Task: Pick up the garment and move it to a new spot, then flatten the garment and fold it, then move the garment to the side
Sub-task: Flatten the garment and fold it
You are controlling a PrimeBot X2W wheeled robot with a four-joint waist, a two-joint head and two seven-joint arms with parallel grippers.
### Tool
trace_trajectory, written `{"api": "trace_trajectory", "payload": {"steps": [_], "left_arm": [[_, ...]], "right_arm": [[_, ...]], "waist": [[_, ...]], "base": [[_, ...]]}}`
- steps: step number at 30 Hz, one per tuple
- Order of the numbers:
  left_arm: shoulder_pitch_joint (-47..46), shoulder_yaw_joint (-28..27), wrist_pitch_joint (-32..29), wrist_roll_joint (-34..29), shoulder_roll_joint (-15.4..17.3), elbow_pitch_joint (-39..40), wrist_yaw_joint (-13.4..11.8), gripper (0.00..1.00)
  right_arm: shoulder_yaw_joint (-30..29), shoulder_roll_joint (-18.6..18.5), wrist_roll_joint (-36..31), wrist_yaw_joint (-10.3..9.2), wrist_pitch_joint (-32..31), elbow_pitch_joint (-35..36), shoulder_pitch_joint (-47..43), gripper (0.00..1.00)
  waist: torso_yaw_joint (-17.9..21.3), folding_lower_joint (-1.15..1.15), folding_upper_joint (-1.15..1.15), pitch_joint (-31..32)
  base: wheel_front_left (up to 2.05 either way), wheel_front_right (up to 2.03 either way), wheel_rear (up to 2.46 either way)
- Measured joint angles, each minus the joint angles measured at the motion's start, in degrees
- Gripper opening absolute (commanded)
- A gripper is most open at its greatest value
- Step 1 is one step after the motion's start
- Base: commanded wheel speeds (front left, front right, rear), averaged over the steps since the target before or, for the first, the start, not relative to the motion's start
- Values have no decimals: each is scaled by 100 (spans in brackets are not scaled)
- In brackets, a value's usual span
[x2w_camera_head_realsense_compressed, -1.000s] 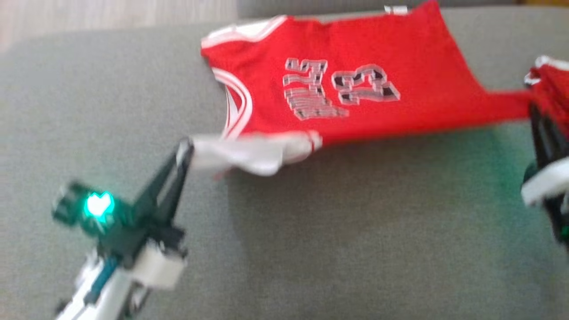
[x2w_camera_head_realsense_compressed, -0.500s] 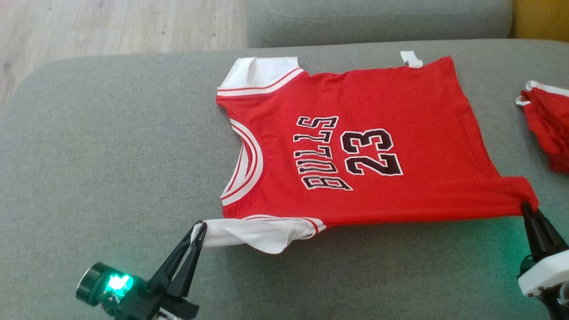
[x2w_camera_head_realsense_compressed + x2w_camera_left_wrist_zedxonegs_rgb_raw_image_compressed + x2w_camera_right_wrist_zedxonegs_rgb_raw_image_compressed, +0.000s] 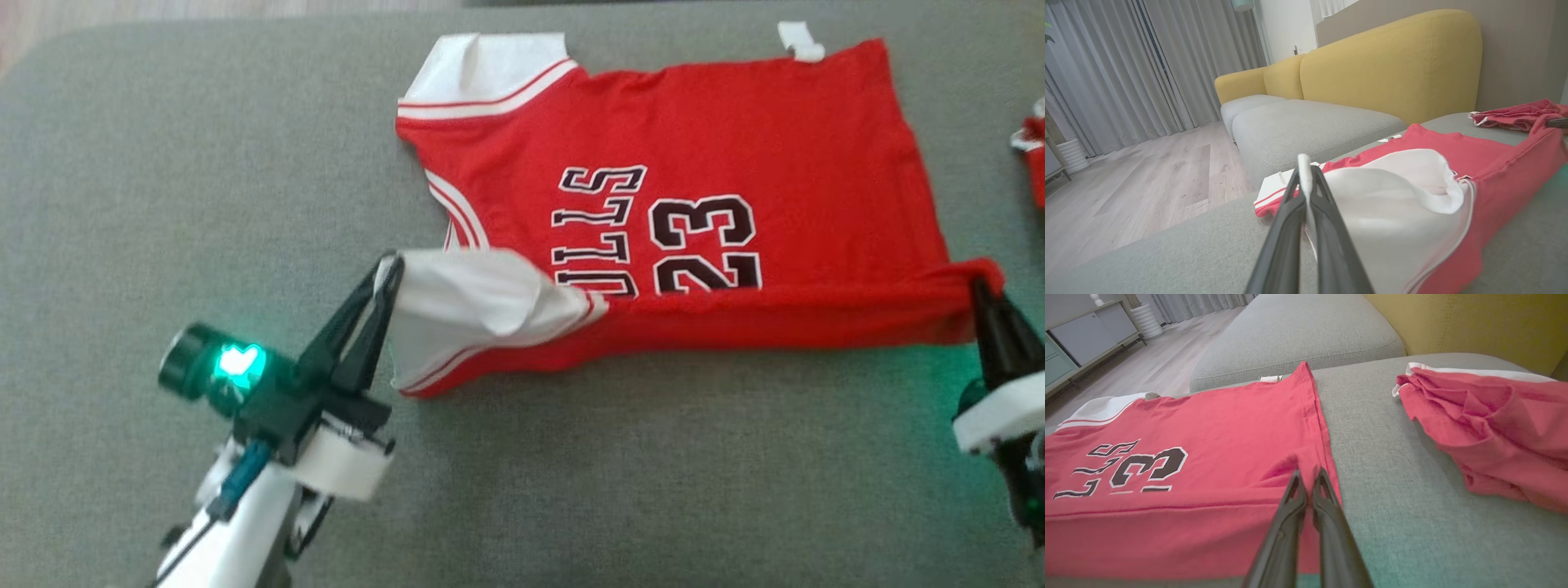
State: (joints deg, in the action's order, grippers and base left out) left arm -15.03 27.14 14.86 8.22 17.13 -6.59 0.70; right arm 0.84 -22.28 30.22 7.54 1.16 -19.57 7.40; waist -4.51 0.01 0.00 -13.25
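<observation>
**Both grippers pinching the near edge of the jersey**

My left gripper (image 3: 390,265) is closed tight on the jersey (image 3: 735,139), its two dark fingers pressed together. A thin strip of the near white sleeve (image 3: 473,298) is caught between the tips. In my left wrist view that strip stands up between the fingers, and the sleeve billows out to the right of them, raised off the grey cushion (image 3: 204,163). A green light (image 3: 237,363) glows on the housing just behind those fingers.

My right gripper (image 3: 977,286) is closed too, with only a narrow slit between its fingers. The red hem corner is bunched at the tips. In my right wrist view the tips sink into the fabric, so I appear to be holding it, though the pinched cloth itself is hard to make out there.

Between my two grippers the near long edge of the jersey is lifted and laid over the front, covering the lower part of the black lettering and of the "23". The rest lies flat on the cushion with the collar towards my left. The far sleeve (image 3: 490,69) is spread out, and a small white tag (image 3: 800,41) sticks out at the far hem corner.

A second, crumpled red garment (image 3: 1494,416) sits on the same cushion to my right, apart from the jersey. Beyond it rises a yellow sofa back (image 3: 1392,61).
</observation>
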Motion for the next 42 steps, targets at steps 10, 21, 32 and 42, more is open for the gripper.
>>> {"api": "trace_trajectory", "payload": {"steps": [10,21,32,42], "left_arm": [[-1079,-44,1,-227,-250,-716,342,0],[-1522,-271,1,-385,-599,-1094,285,100],[-302,-698,1,43,-1179,-1062,-5,100],[517,-783,-15,683,-1404,-1515,69,100]], "right_arm": [[-70,-4,-158,0,-68,-153,680,0],[42,-11,-255,0,192,-555,1259,100],[101,160,-146,0,677,-616,1043,100],[167,232,-46,0,745,-653,801,100]], "waist": [[-51,0,0,-464],[-109,0,0,-774],[-88,-2,0,-497],[74,-2,0,-316]], "base": [[0,0,0],[0,0,0],[0,0,0],[0,0,0]]}}
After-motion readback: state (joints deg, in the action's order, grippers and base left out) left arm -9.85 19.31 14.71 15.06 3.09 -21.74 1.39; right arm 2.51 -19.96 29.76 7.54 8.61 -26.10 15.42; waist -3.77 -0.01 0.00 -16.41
